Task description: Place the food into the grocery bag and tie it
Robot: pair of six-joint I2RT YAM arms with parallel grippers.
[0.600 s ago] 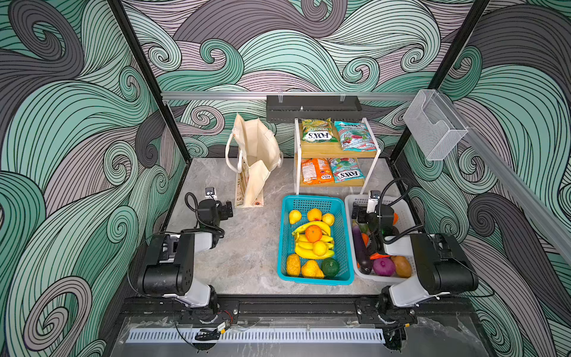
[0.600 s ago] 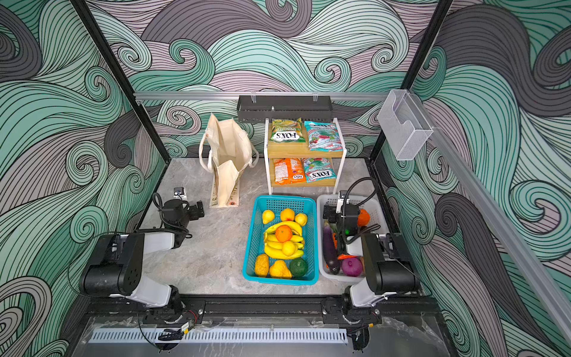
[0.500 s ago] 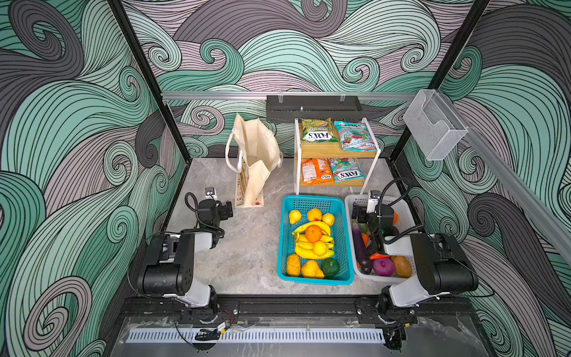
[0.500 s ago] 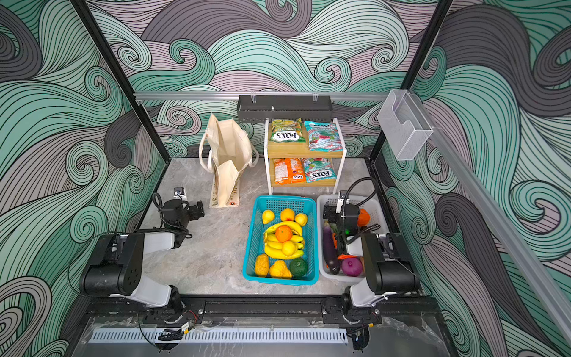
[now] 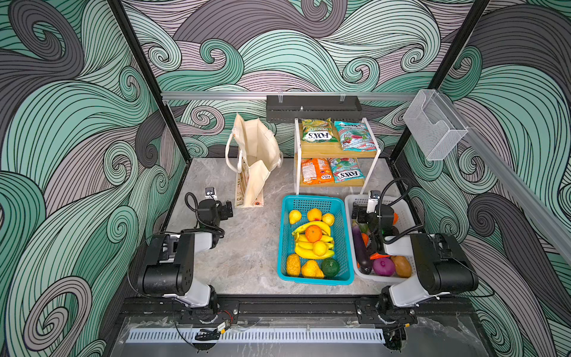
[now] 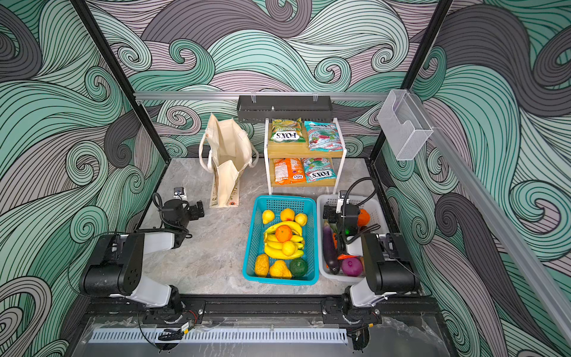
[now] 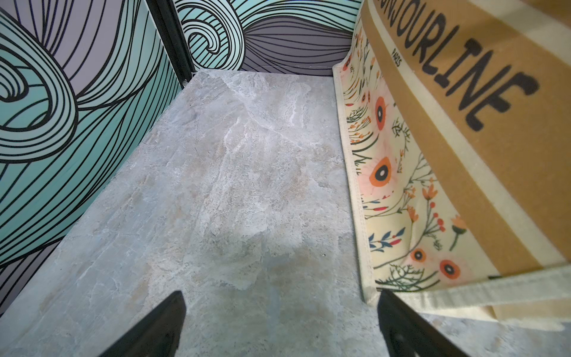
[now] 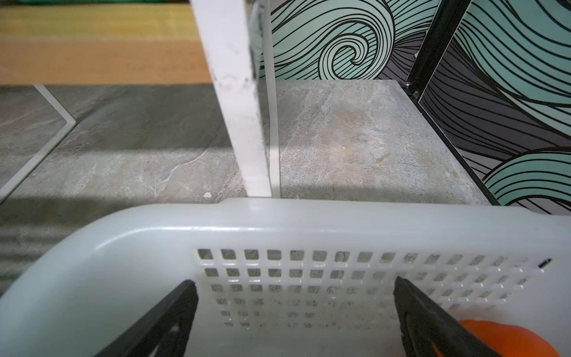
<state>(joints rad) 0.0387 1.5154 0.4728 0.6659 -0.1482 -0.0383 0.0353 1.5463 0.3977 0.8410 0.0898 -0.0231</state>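
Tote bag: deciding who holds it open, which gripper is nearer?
Left. The left gripper sits right beside the tote bag; the right gripper is over the white basket.

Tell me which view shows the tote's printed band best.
Left wrist: the tan band of the grocery bag is close up, its lettering legible. Both top views show the grocery bag open from above, its printed side a sliver. Right wrist misses it.

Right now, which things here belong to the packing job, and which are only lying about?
For the job: bag, bananas, orange, eggplant, packets.

Just there: teal basket, white basket, shelf, black tray, clear holder.
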